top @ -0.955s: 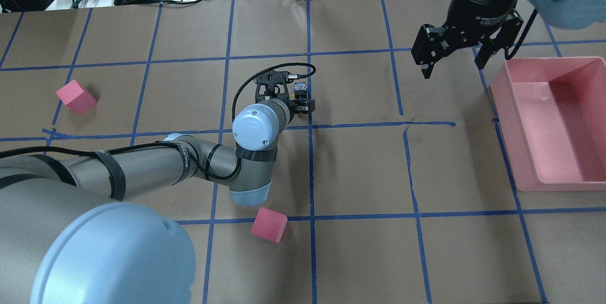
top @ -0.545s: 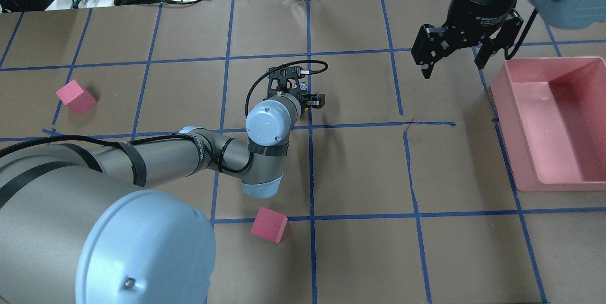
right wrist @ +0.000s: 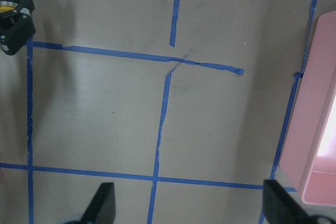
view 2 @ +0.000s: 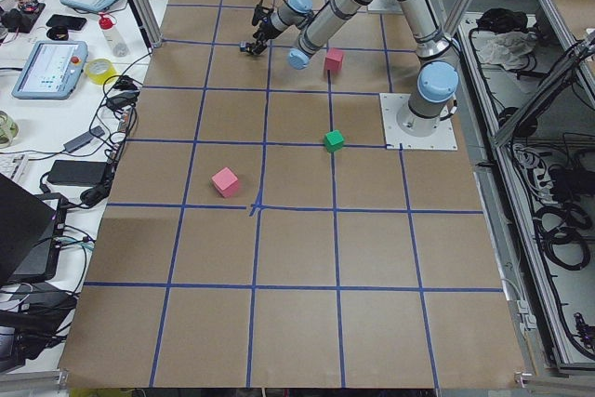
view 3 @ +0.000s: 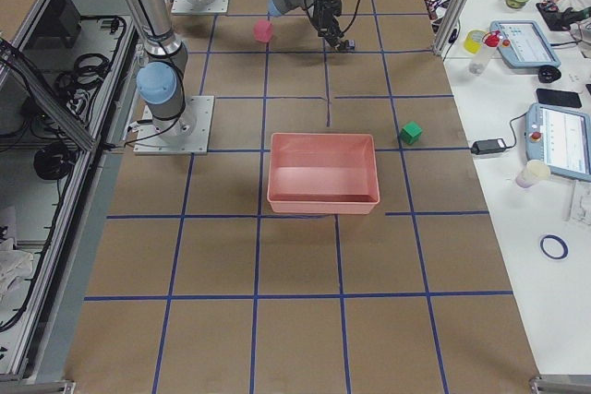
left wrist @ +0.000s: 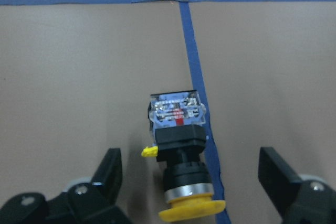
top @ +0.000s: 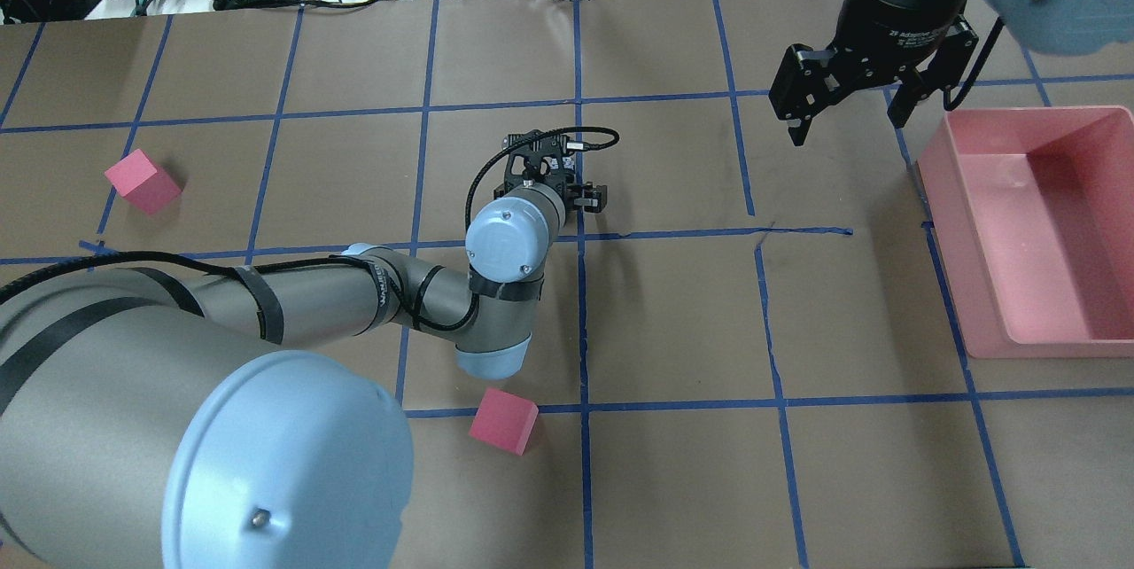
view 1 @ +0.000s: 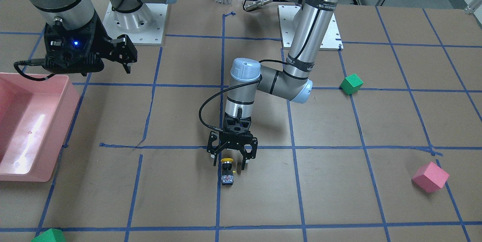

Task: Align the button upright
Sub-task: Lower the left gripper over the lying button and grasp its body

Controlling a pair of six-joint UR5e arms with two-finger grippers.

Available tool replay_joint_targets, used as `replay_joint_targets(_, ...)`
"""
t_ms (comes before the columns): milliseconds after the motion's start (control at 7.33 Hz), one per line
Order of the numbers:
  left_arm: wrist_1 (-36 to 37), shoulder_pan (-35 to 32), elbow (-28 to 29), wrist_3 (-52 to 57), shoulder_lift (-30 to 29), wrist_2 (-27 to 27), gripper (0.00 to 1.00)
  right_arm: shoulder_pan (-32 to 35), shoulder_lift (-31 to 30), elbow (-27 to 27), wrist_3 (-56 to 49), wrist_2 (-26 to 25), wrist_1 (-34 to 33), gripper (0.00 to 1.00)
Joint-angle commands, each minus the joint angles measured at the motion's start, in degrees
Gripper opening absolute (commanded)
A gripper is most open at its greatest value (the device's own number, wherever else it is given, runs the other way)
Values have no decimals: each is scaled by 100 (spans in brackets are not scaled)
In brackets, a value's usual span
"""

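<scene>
The button [left wrist: 178, 145] lies on its side on the brown table, yellow cap toward the wrist camera, whitish base block pointing away, beside a blue tape line. It also shows in the front view [view 1: 227, 171]. My left gripper [left wrist: 191, 177] is open and low over the table, with one finger on each side of the cap end and not touching it; it shows in the front view [view 1: 228, 163] and the overhead view [top: 556, 188], where the wrist hides most of the button. My right gripper [top: 848, 126] is open and empty, high at the far right.
A pink bin [top: 941, 197] stands at the right edge, close to the right gripper. Two pink cubes lie on my left side, one far [top: 142, 181] and one near [top: 503, 420]. Green cubes [view 1: 351, 83] [view 1: 49, 236] lie further off.
My left wrist has moved a little to the right, and the open gripper has settled around the button's cap end. The right arm has not moved.
</scene>
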Motion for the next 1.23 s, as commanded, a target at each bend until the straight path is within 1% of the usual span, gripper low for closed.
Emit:
replay_joint_targets(0,18,0,-19,-2,-19,-3,61,0,0,0,3,0,-4,100)
replay_joint_targets(136,18,0,-28,-2,-27,-3,55,0,0,0,-5,0,-4,100)
replay_joint_targets(273,27,-9,-54,7,-36,-3,41,0,0,0,3,0,-21,100)
replay_joint_targets(545,-52,-9,-63,-54,94,-29,19,0,9,0,3,0,-13,100)
replay_joint_targets(682,-218,-9,15,-72,235,-20,3,0,9,0,-5,0,-30,100)
replay_joint_targets(818,-768,-9,120,-98,419,-12,1,0,9,0,3,0,-48,100)
replay_joint_targets(955,-1452,-18,365,-133,630,6,0,0,9,0,12,0,-39,100)
replay_joint_targets(1091,-2425,-18,655,-386,867,6,0,0,0,0,47,0,-39,100)
